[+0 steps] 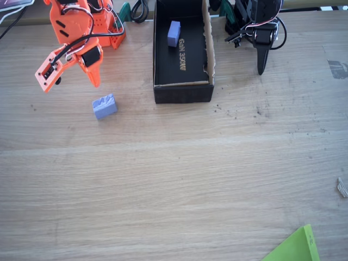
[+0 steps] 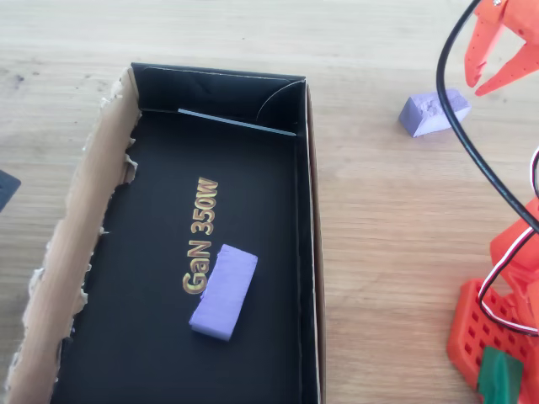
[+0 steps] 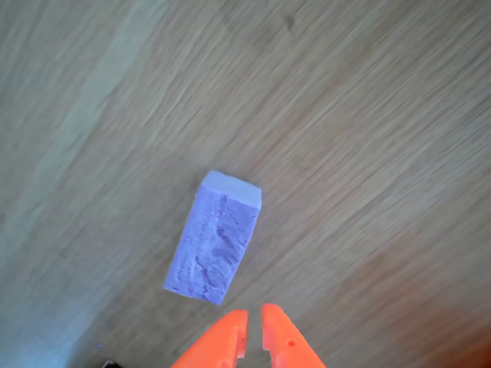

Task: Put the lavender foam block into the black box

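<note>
The lavender foam block (image 1: 104,106) lies on the wooden table left of the black box (image 1: 182,92), jagged face up. In the overhead view the block (image 2: 434,112) sits left of the box wall (image 2: 312,252). My orange gripper (image 1: 95,79) hangs just above and behind the block, apart from it. In the wrist view the block (image 3: 215,241) lies ahead of the gripper (image 3: 253,326), whose tips stand almost together with nothing between them. The gripper (image 2: 490,84) shows beside the block from overhead.
A slimmer smooth lavender block (image 2: 224,292) lies inside the box near the gold lettering, also seen in the fixed view (image 1: 174,33). The box's torn brown edge (image 1: 209,43) faces right. A green sheet corner (image 1: 296,247) pokes in at the front right.
</note>
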`<action>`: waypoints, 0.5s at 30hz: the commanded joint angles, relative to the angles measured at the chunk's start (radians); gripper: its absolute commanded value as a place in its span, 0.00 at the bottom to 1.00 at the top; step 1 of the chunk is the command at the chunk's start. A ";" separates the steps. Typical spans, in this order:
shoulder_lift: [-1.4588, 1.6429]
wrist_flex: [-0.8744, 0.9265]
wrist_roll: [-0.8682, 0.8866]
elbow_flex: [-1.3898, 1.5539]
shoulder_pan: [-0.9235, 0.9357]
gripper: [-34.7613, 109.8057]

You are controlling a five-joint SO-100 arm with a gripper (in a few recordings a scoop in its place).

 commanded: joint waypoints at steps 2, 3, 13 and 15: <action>0.021 -0.015 0.006 -0.028 0.026 0.26; 0.026 -0.020 0.000 -0.023 0.023 0.29; 0.054 -0.058 -0.035 0.018 0.041 0.37; 0.051 -0.063 -0.046 0.018 0.044 0.40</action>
